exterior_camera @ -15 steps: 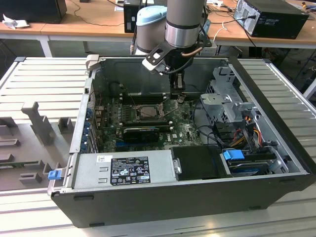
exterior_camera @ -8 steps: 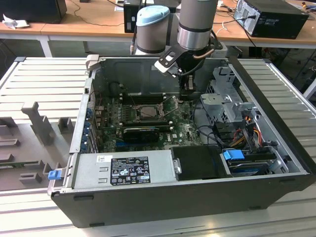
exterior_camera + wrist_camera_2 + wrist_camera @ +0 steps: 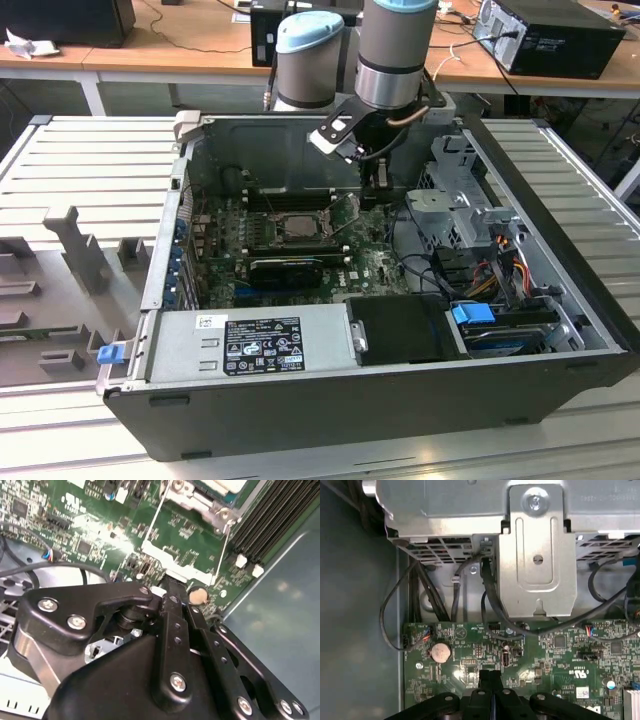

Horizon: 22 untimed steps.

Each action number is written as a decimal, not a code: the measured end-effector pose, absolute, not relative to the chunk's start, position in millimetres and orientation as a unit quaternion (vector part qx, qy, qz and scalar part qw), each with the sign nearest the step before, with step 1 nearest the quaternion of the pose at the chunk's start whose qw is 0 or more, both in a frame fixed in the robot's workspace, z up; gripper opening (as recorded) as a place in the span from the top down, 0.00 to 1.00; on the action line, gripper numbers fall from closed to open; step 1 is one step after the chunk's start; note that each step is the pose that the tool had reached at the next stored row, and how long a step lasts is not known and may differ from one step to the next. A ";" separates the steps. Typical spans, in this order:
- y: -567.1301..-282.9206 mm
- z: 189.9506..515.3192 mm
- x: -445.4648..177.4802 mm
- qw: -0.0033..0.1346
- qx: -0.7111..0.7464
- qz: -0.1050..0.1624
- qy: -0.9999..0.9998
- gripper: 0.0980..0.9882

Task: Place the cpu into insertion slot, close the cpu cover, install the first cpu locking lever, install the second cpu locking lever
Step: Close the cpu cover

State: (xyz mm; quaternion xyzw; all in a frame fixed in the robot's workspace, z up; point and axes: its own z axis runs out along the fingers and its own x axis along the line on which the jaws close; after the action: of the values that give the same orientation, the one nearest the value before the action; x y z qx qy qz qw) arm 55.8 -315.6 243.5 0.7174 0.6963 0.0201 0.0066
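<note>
The insertion slot (image 3: 268, 238) sits mid-board in the open computer case. The cpu (image 3: 293, 228) lies in it, its pale face (image 3: 222, 485) showing inside the silvery rim (image 3: 197, 500). The cpu cover (image 3: 175, 562) is a thin metal frame. It stands tilted up from the socket (image 3: 342, 225), free edge raised toward the exterior view's right. My gripper (image 3: 378, 195) hangs just beyond that edge. Its fingers are shut with nothing between them in both wrist views (image 3: 170, 586) (image 3: 490, 674). I cannot tell whether the tips touch the cover. The locking levers are not distinguishable from the frame's thin sides.
Long black RAM slots (image 3: 265, 525) run beside the socket near the case wall. A coin cell (image 3: 440, 652) lies on the board close to the fingertips. A metal drive cage (image 3: 535, 555) with black cables stands beyond. The power supply (image 3: 250, 340) fills the case front.
</note>
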 end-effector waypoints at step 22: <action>-315.6 243.4 36.2 0.007 0.717 0.020 0.696 0.99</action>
State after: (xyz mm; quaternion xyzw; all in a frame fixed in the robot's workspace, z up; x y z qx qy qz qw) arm 36.2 -315.6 243.4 0.7173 0.6964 0.0201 0.0066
